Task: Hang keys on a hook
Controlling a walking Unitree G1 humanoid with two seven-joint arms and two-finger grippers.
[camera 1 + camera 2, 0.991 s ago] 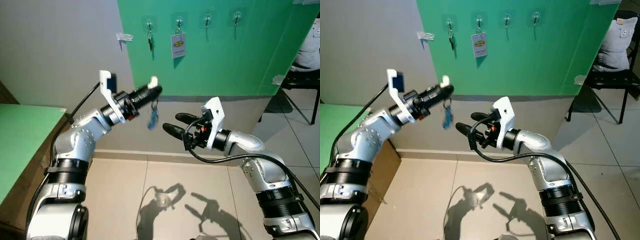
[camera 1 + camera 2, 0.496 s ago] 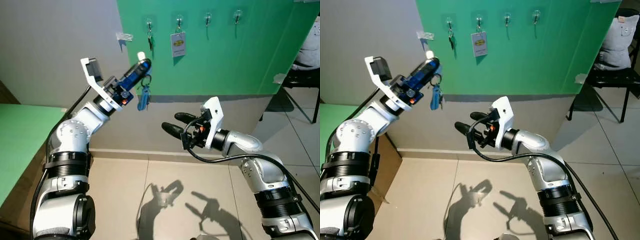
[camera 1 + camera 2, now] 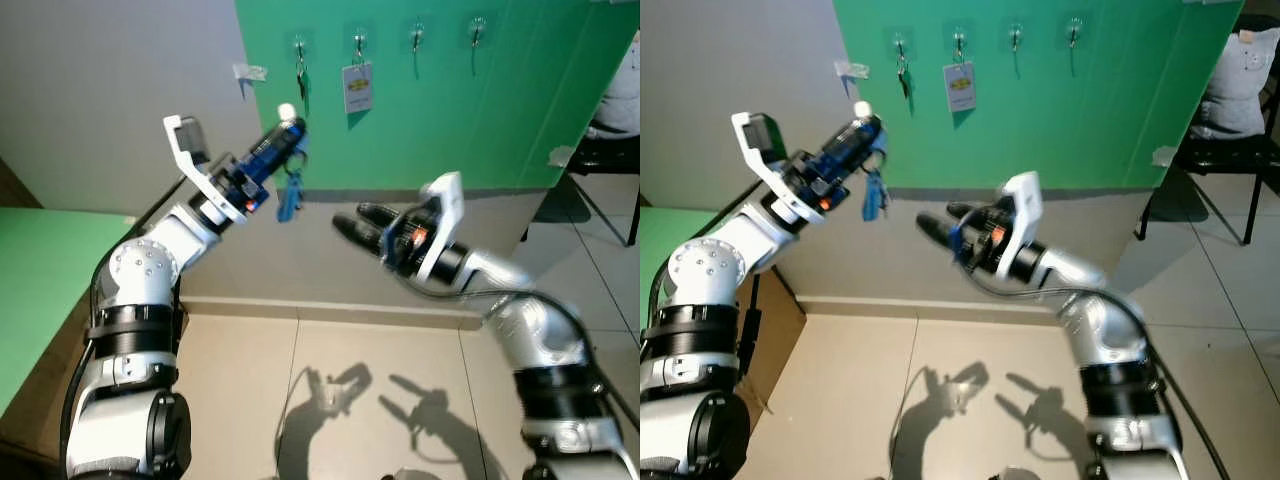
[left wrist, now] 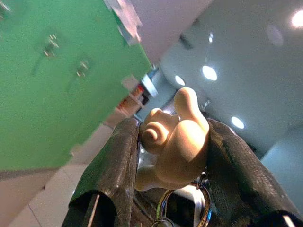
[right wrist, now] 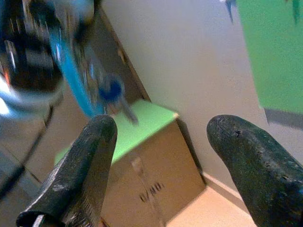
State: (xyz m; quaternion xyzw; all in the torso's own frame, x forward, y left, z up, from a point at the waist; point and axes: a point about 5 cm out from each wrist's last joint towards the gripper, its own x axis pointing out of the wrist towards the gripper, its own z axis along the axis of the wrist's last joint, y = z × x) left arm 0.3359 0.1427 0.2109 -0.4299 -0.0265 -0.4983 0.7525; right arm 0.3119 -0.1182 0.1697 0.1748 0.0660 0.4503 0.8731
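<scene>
The right arm is blurring in both head views, so its outline is smeared, and the right wrist view is smearing the left arm and the dangling blue tag into streaks. In the left wrist view the lower part of the key ring is cut off by the frame edge, and the keys themselves cannot be made out there.

Behind the arms a green wall panel [image 3: 450,110] is carrying a row of four hooks. The first hook [image 3: 298,46] is already bearing a dark set of keys [image 3: 300,78], and the second hook [image 3: 358,44] is bearing a white tag [image 3: 356,88]; the other two hooks [image 3: 417,36] are standing bare. A green-topped cabinet [image 3: 40,270] is sitting at the robot's left, and a black chair [image 3: 605,165] with a light cushion on it is showing at the far right. Shadows of both arms are falling on the tiled floor [image 3: 330,400].

The left gripper [image 3: 287,130] is reaching up toward the panel, below and just left of the first hook, its fingers pinched on a cream figurine charm [image 4: 173,137] of the keys [image 3: 289,192], which are hanging beneath it on a metal ring with a blue tag. The right gripper [image 3: 358,222] is hovering lower, near the keys but apart from them, its fingers spread wide with nothing between them.
</scene>
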